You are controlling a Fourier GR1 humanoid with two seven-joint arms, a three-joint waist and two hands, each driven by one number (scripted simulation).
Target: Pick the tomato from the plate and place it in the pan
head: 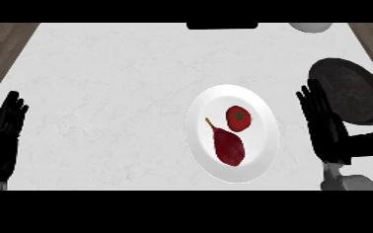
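A round tomato (239, 118), green stem scar facing up and no long axis to speak of, sits on a white plate (267, 143) left of the right hand (325, 123), fingers straight and together; a dark pan (347, 90) lies just beyond those fingers; the left hand (10, 123) rests open at the bench (109, 89) edge; beside the tomato, a dark red pear-shaped fruit (229, 146) points its stem up-left; no writing visible.

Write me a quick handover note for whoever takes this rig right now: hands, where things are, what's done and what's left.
Left hand: open, resting at the view's left edge, holding nothing.
Right hand: open, fingers straight, between the plate and the pan, holding nothing.
Tomato: on the white plate, beside a dark red pear.
Pan: dark, at the counter's right edge, nothing visible in it.
Done: nothing yet; tomato not picked.
Left: grasp the tomato, carry it right, set it in the pan.
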